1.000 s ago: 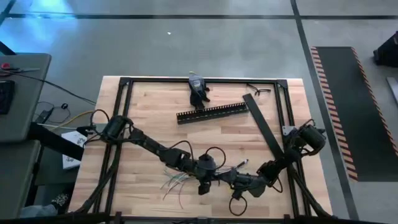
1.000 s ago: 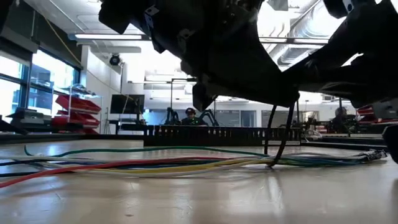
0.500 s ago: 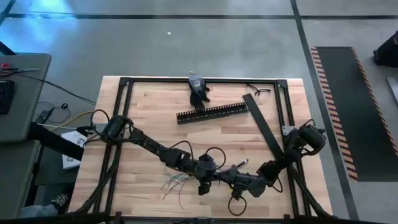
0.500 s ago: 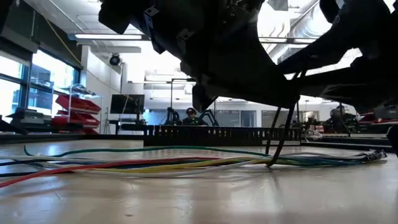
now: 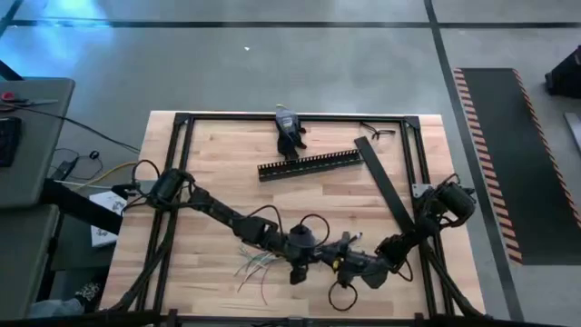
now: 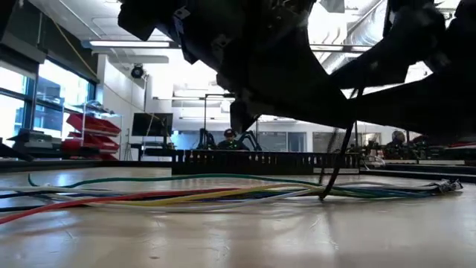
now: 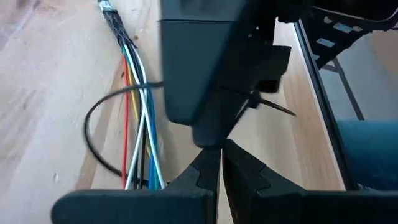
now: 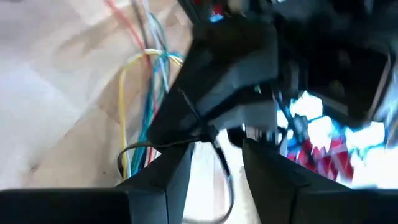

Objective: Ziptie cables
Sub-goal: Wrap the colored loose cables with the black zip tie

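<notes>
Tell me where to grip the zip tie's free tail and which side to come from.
Grip the thin pointed tail just beyond the small head, where it sticks out clear of the cables. Judging from the left wrist view, come from the side away from the wires, since the loop already circles them and both grippers crowd that side.

From above, the two grippers meet so tightly near the table's front edge that you can't separate the left gripper point(image 5: 292, 272) from the right gripper point(image 5: 338, 262), and both arms cover most of the cables point(image 5: 251, 267) there. In the low view the arms are just black silhouettes cut off by the top edge, and the cables point(image 6: 186, 195) run out past the left edge. The right wrist view is badly blurred around the zip tie point(image 8: 186, 140). The small dark item point(image 5: 290, 130) at the table's far edge is too small to identify.
</notes>
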Controlling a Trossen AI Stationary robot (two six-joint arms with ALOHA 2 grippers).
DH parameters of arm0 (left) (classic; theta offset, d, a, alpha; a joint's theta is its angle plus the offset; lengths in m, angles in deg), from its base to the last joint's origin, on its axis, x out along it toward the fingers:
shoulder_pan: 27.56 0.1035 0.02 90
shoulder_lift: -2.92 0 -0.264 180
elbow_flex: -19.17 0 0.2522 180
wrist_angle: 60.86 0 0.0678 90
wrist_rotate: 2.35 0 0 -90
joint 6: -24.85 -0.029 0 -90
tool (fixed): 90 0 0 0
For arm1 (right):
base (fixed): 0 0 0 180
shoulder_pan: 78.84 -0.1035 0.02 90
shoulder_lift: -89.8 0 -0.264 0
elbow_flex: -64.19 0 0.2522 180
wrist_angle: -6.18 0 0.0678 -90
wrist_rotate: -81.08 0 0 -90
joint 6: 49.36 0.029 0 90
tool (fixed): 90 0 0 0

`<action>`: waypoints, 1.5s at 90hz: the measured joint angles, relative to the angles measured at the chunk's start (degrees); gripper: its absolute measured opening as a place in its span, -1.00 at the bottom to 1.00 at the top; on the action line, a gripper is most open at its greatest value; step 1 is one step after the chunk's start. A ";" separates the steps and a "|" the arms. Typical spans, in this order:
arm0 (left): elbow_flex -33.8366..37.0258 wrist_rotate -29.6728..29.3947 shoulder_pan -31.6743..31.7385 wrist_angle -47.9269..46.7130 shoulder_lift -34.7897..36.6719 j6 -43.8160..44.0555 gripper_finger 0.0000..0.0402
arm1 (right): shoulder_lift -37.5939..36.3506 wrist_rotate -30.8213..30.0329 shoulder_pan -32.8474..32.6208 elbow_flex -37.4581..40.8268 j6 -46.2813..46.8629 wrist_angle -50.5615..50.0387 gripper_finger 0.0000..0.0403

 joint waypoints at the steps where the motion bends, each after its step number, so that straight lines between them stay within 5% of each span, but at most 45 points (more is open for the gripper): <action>1: 0.00 0.02 0.00 0.25 0.00 -0.01 -1.00 | 0.00 -0.42 0.02 0.00 0.49 -0.18 -0.33; 20: -0.09 0.28 -0.06 0.32 0.20 -0.15 -1.00 | 0.04 -5.91 0.28 0.07 7.73 -3.42 -0.33; 48: -0.09 0.29 -0.33 -0.02 0.20 -0.15 -1.00 | 0.04 -6.08 0.34 0.07 8.40 -4.18 -0.36; 80: -0.07 0.34 -0.33 -0.11 0.15 -0.18 -1.00 | 0.04 -3.46 1.62 0.05 8.46 -3.14 -0.97; 118: -0.04 0.40 -0.40 -0.17 0.13 -0.83 -1.00 | 0.04 4.74 5.34 0.04 16.39 -2.07 -0.86; 135: -0.02 0.19 -0.70 -0.25 0.11 -1.12 -1.00 | 0.04 1.12 5.14 0.04 13.21 -2.03 -0.99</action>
